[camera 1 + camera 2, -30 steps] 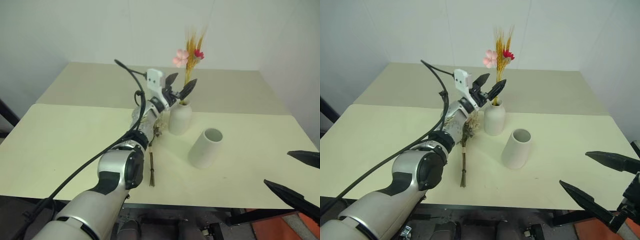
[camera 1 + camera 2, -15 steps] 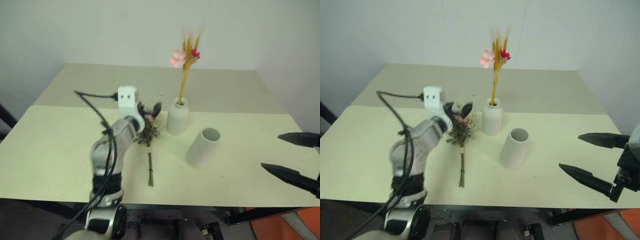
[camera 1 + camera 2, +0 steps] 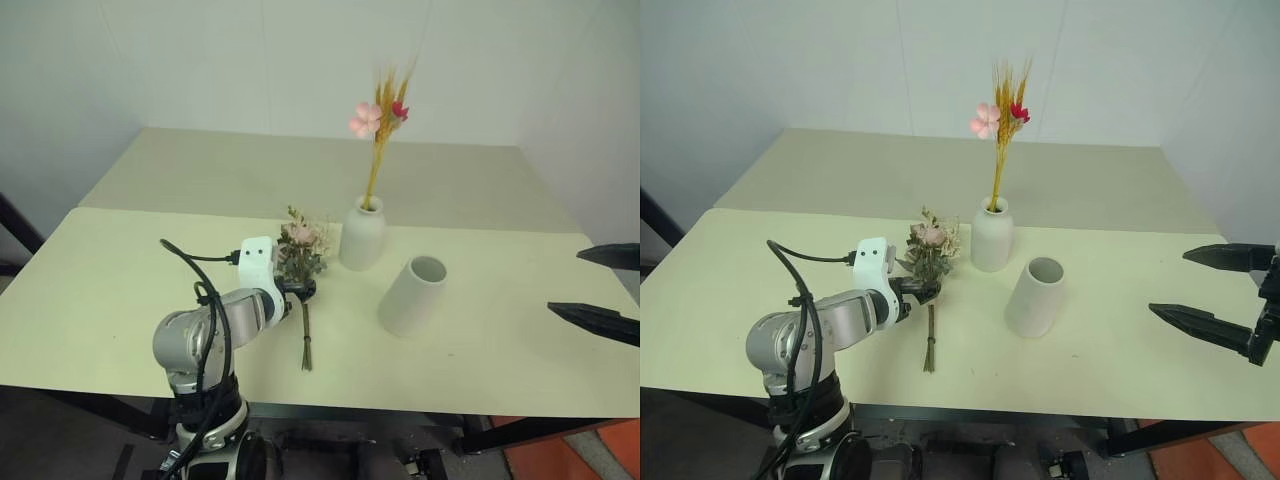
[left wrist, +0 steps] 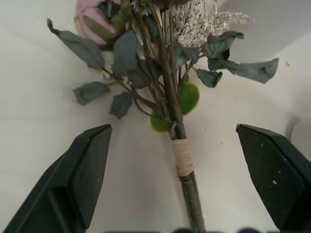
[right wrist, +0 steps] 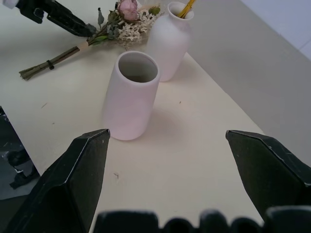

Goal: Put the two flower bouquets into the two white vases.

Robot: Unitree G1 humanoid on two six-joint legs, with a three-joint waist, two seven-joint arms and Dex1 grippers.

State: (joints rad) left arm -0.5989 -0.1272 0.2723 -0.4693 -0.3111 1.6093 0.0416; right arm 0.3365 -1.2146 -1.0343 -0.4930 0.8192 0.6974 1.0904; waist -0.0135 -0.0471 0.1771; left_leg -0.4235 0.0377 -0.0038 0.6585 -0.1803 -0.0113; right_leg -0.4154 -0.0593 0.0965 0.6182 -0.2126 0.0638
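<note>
From the head, the left gripper (image 3: pixel 300 291) is low over the pale yellow table (image 3: pixel 120 290), its black fingers spread wide on either side of the bushy bouquet of green leaves and pale pink flowers with tied brown stems (image 3: pixel 301 268). That bouquet lies flat on the table, blossoms pointing away from the claw toward the far side and stem ends trailing toward the near edge. Just beyond the claw, slightly to its right, stands the matte white bottle-shaped vase with a narrow neck (image 3: pixel 362 232), and the slim bouquet of long yellow stems with small pink and red blossoms (image 3: pixel 380 125) stands upright in it. Further right stands the matte white tapered vase with a wide mouth (image 3: pixel 411 296), empty. The right gripper (image 3: pixel 1220 295) hangs at the right edge of the table, well apart from that vase, fingers spread wide and holding nothing.

Through the left wrist, the two black fingers (image 4: pixel 80 177) stand far apart, with the tied brown stems running up between them and touching neither; the pale binding sits midway between the tips.

Through the right wrist, the fingers (image 5: pixel 77 177) gape wide, the wide-mouthed vase ahead of the claw, and the bottle vase beyond it.
</note>
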